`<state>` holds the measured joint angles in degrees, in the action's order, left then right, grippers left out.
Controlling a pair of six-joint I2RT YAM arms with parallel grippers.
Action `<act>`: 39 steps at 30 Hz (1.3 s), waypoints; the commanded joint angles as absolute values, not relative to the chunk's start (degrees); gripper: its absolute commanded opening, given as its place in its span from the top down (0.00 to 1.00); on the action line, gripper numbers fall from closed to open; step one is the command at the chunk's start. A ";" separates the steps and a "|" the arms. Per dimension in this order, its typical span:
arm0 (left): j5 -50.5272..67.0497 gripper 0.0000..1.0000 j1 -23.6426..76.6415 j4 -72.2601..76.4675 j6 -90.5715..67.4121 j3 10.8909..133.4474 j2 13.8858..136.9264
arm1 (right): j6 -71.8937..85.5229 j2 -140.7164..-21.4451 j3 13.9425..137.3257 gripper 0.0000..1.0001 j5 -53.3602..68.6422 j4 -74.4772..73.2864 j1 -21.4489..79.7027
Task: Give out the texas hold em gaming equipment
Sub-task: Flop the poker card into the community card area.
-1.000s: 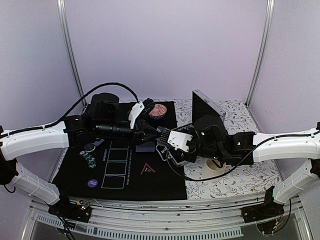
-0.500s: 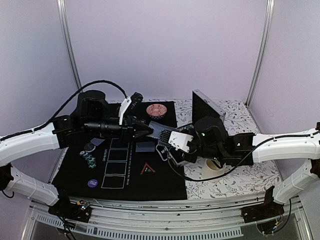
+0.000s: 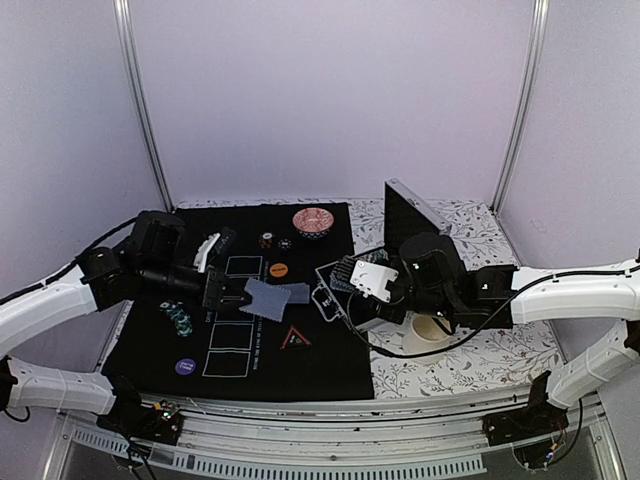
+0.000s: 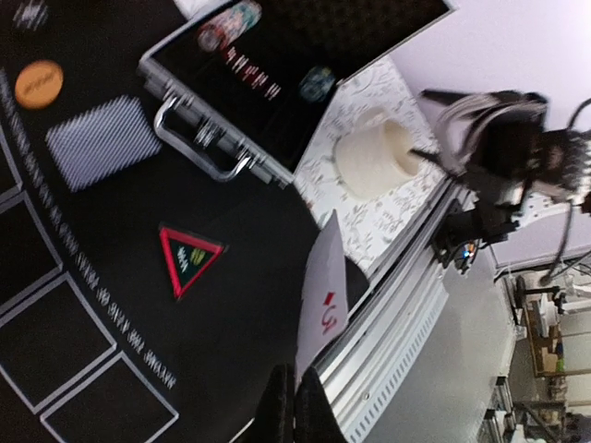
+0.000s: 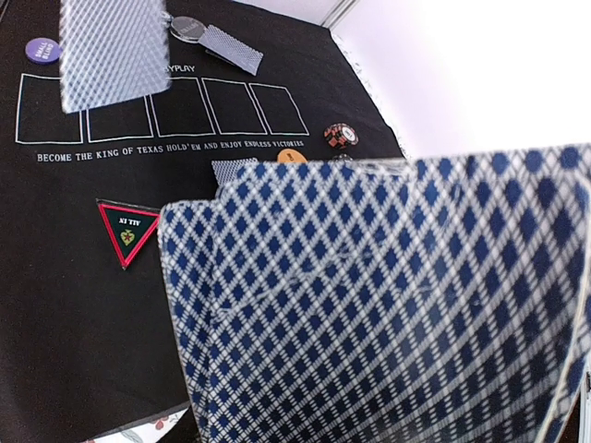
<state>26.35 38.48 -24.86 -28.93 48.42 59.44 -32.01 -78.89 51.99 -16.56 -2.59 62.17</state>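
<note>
1. Floral worktop (image 3: 480, 375). A black mat (image 3: 330, 378) covers its left half, w/ white printed boxes (image 3: 228, 362) in a column.
2. Open case (image 3: 412, 215) sits at the mat's far-right edge. A cup (image 3: 425, 335) stands on the worktop just right of it, partly under the R arm.
3. R hand (image 3: 346, 283) hangs over the mat's right edge, by the case. The deck (image 5: 388, 314) fills its wrist view, backs to the lens. Fingers are hidden behind the cards, so it's prob. part-closed on the deck; the pinch itself isn't visible.
4. L hand (image 3: 238, 294) is over the mat's middle-left, fingers pressed fully together on one card (image 3: 262, 299) by its edge. The card is off the mat, tilted, jutting toward centre.
5. 2nd card (image 3: 298, 293) lies flat, back up, just beside the held one, w/ an orange disc (image 3: 279, 269) near it.
6. Red triangle (image 3: 295, 340) lies on the near side of those, apart.
7. Green chips (image 3: 180, 318) sit under the L forearm. A purple disc (image 3: 185, 367) lies toward the mat's near-left corner.
8. Step, as I read it: L hand is dealing its card to a spot on the mat. To do it well:
   - level the card first, back up
   - go low before letting go, so it can't flip or skid
   - land it clear of the 2nd card, no overlap
   - keep the wrist high over the chips
   - R hand holds the deck steady, out of L's path
</note>
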 commanded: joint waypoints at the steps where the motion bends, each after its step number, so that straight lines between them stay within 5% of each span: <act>1: 25.13 1.00 35.85 -36.26 -37.22 42.00 56.05 | -31.03 -77.29 51.59 0.57 -15.12 -1.69 62.05; 12: 30.87 1.00 24.21 -33.80 -34.13 30.41 62.18 | -30.50 -76.70 51.09 0.57 -13.48 -1.24 62.05; 39: 20.46 1.00 25.18 -43.30 -37.81 35.35 63.58 | -31.10 -75.54 50.63 0.57 -13.10 -0.95 62.05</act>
<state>23.59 24.67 -39.70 -36.49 30.63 66.13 -31.27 -77.23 50.92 -13.34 -2.52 62.17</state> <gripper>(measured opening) 0.006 0.436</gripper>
